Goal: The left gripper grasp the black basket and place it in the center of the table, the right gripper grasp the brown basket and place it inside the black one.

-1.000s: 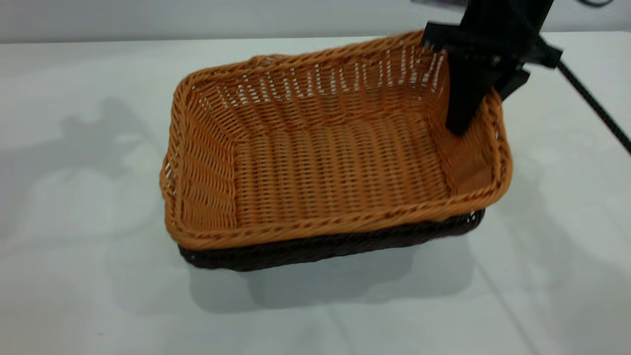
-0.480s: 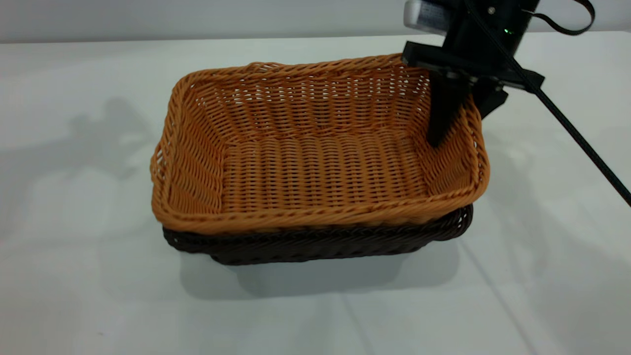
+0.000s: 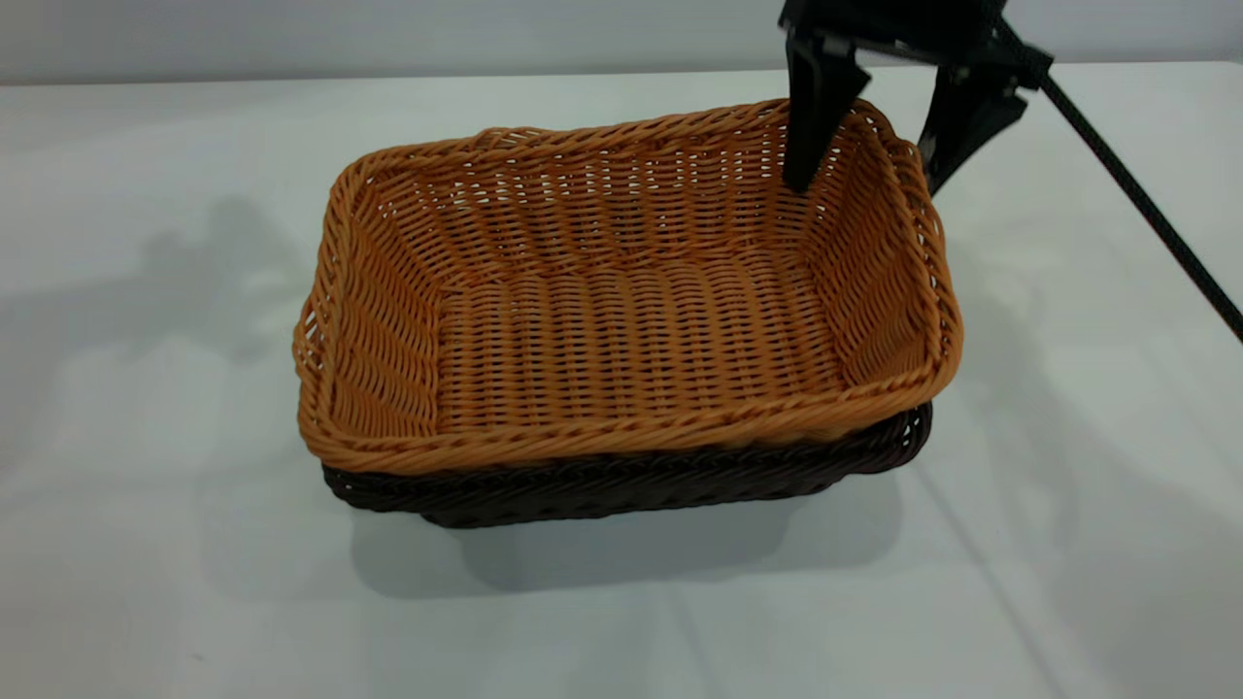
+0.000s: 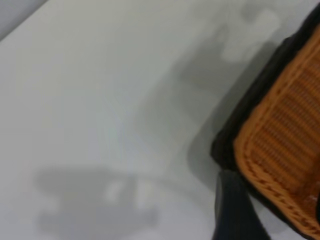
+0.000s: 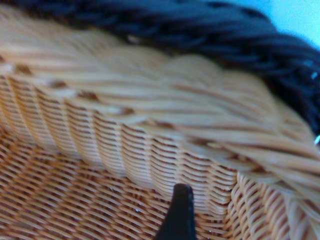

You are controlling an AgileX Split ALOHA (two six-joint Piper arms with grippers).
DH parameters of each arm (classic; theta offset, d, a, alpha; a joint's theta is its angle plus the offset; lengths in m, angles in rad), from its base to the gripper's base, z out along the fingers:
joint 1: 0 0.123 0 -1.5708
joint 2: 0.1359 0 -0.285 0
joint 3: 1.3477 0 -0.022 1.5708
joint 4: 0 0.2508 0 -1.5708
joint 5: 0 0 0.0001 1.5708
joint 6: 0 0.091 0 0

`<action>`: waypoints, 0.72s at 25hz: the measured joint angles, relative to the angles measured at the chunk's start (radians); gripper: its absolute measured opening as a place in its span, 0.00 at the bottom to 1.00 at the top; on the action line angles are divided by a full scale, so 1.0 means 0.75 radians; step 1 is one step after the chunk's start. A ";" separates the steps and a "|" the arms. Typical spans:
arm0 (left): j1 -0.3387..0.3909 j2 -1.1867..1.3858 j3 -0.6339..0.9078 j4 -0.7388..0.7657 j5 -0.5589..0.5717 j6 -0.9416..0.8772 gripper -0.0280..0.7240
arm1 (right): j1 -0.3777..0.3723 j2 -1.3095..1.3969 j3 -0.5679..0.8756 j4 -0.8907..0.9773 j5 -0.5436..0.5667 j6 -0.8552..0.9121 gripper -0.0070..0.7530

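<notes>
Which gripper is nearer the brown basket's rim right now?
Right. The right gripper straddles the brown basket at its far right corner, fingers open; the left gripper sits off beside the stacked baskets.

You see two baskets on one counter [image 3: 146, 544]: one brown basket [image 3: 621, 330] nested in one black basket [image 3: 631, 485]. You see one tool [image 3: 864, 180] with two fingers [image 3: 811, 107], spread across the brown basket's far corner.
</notes>
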 joint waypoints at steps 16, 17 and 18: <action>0.000 -0.551 0.011 0.041 0.031 -0.241 0.50 | 0.000 -0.974 0.115 -0.215 0.044 0.130 0.72; 0.000 -0.596 0.011 0.067 0.031 -0.300 0.50 | 0.000 -1.062 0.172 -0.228 0.046 0.130 0.72; 0.000 -0.642 0.011 0.085 0.031 -0.353 0.50 | 0.000 -1.150 0.226 -0.245 0.049 0.130 0.72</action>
